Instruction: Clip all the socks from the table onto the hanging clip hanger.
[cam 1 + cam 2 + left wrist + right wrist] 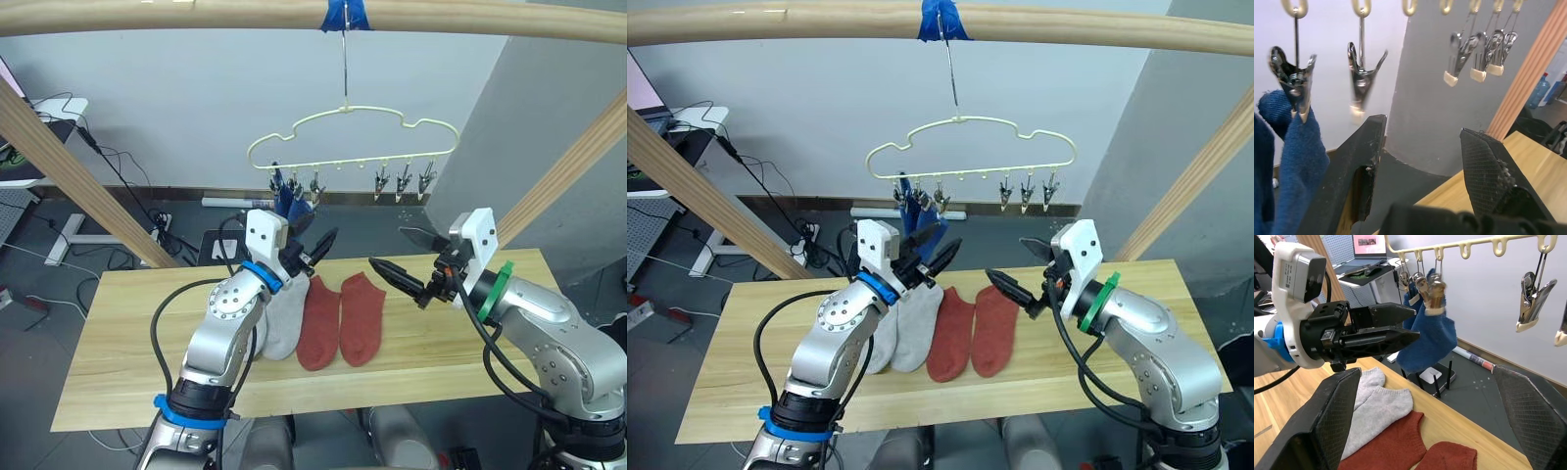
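**Two blue socks clipped, four socks left on the table**

The clip hanger, pale yellow wire with a wavy top, is hung by its long hook from a round wooden pole, where the hook is bound with blue tape. Two royal blue socks are seen pinned under the clips at the hanger's left end; three bare metal clips are grouped toward its right end, and another empty clip is seen beside the blue fabric in the left wrist view. On the light wooden table, two light grey socks and two rust red socks are laid side by side, the grey pair to the left and partly hidden by the left arm. The left gripper is held just below the blue socks, its black fingers parted and nothing grasped. The right gripper is raised above the table to the right of the red socks, spread wide and empty. No legible writing or brand mark is shown.
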